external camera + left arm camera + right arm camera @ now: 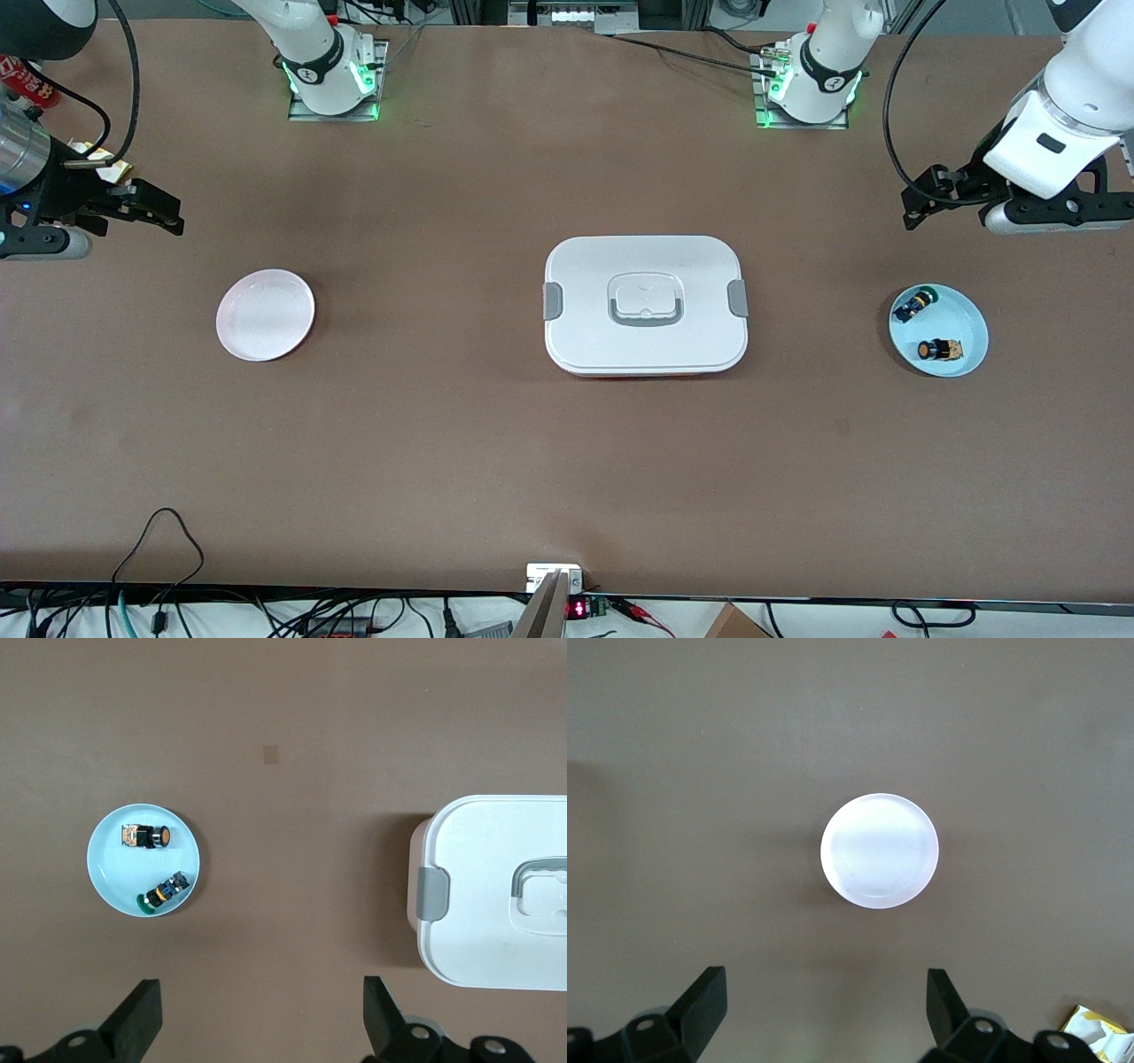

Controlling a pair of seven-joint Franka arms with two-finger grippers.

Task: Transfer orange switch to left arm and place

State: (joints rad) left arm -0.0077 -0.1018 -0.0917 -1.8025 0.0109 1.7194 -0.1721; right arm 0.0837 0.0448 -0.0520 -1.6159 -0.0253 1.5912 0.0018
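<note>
Orange switch (939,350) lies in the blue plate (970,310) beside the box (646,305). Left gripper (261,1019) and right gripper (824,1010) hover aloft, fingers spread, holding nothing

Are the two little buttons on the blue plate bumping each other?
Apart. The left wrist view shows bare blue plate between the orange switch and the other switch.

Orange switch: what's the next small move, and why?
Probably none: the orange switch is already in the light blue plate. It lies there beside the blue-green switch, untouched. The right gripper waits open above the pink plate.
</note>
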